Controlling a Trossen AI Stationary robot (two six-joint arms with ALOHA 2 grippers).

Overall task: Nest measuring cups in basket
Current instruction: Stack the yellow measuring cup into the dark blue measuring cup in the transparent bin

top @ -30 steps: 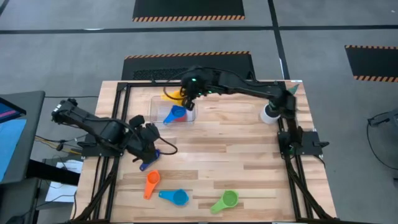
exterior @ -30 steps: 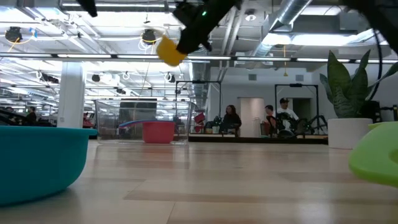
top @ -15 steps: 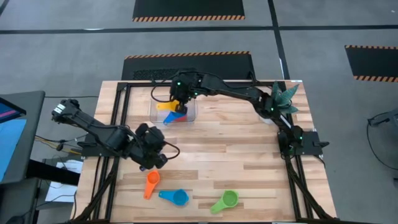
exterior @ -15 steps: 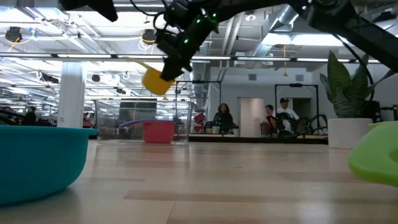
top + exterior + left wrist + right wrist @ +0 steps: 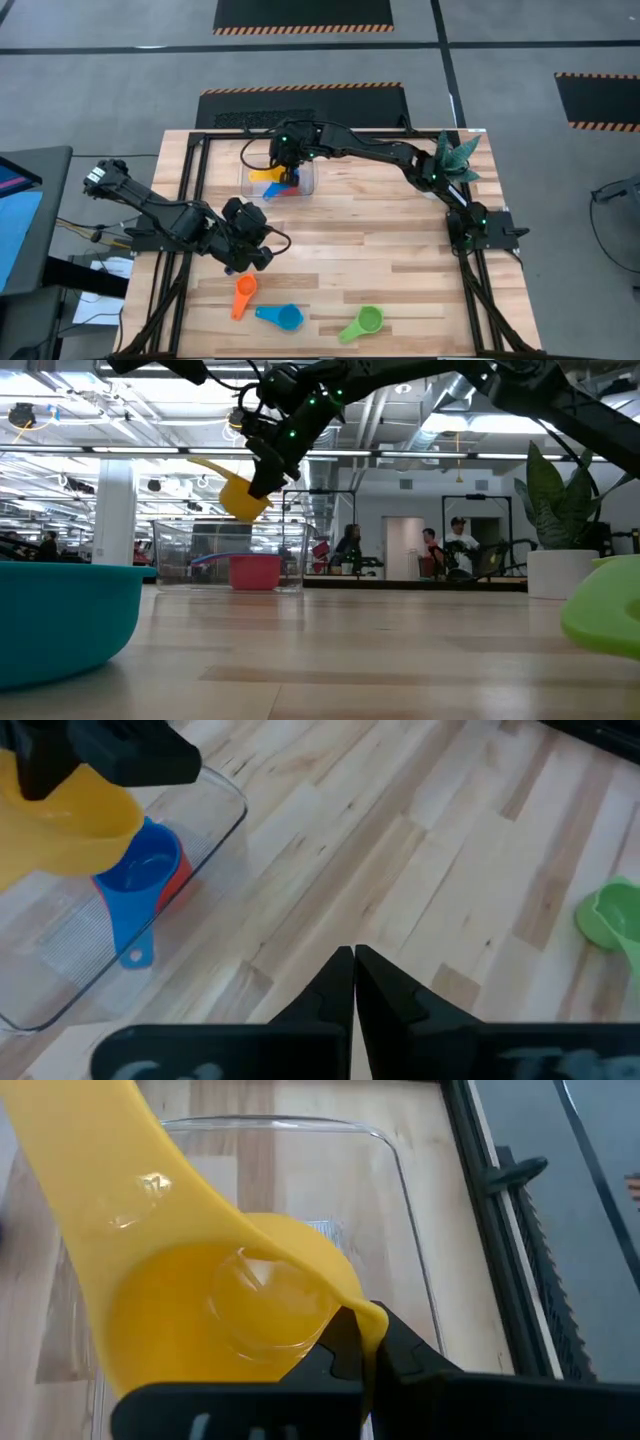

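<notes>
My right gripper (image 5: 365,1348) is shut on the yellow cup (image 5: 264,175) above the clear basket (image 5: 303,182), which stands at the table's far side. In the basket the blue cup (image 5: 146,870) sits nested in the red cup (image 5: 255,572). My left gripper (image 5: 354,960) is shut on nothing and hovers over the dark blue cup near the table's left-middle (image 5: 246,254). The orange cup (image 5: 243,292), light blue cup (image 5: 283,316) and green cup (image 5: 363,322) lie along the near edge. I see only a small edge of the dark blue cup. My right gripper pinches the yellow cup's bowl rim (image 5: 368,1318), on the side away from its handle (image 5: 90,1140), with the wall between the two fingers. The cup (image 5: 243,500) is lifted clear above the basket and tilted, its handle pointing up and away from the gripper.
A white pot with a green plant (image 5: 560,573) stands at the table's far right (image 5: 455,158), beside the right arm. Black frame rails (image 5: 190,200) run along the left and right edges. Bare wood lies between the basket and the near row of cups.
My right gripper has carried the yellow cup down and toward the table's left, from beside the basket's far right corner to over its middle, and the cup has tipped further. My left gripper has moved toward the table's middle, covering most of the dark blue cup.
</notes>
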